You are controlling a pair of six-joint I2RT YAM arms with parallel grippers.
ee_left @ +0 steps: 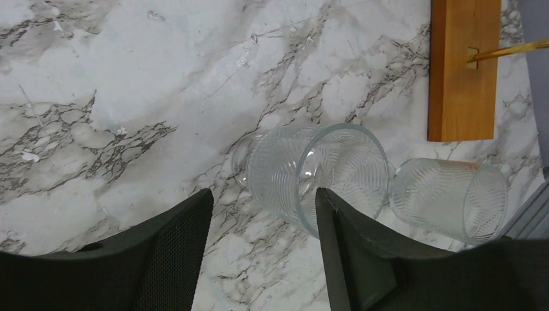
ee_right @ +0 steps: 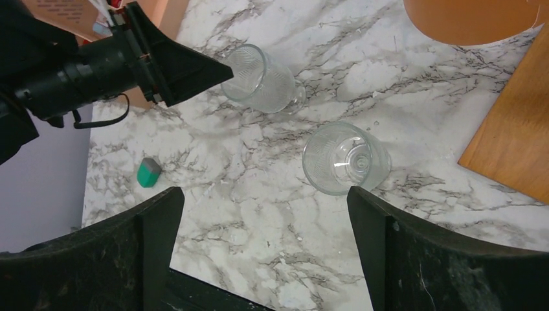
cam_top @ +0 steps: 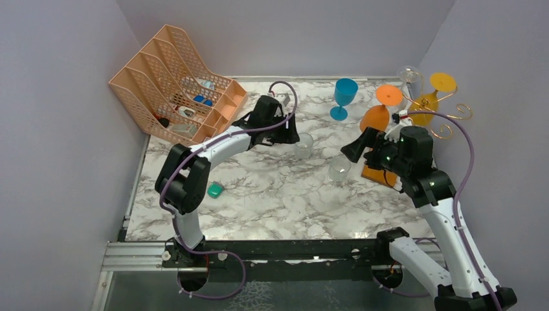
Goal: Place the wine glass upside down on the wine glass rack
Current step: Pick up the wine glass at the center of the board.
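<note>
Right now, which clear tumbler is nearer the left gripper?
The tumbler right off the left gripper, farther from the rack; the other tumbler stands by its base.

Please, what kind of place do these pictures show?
Probably a robot test booth, not a home: plain walls enclose a marble-patterned table, and the left arm and right arm are bolted to a metal rail at its near edge.

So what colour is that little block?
The block is teal green, clearest in the right wrist view.

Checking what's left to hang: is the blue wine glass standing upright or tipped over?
Upright: the blue wine glass stands on its foot on the table, bowl uppermost.
</note>
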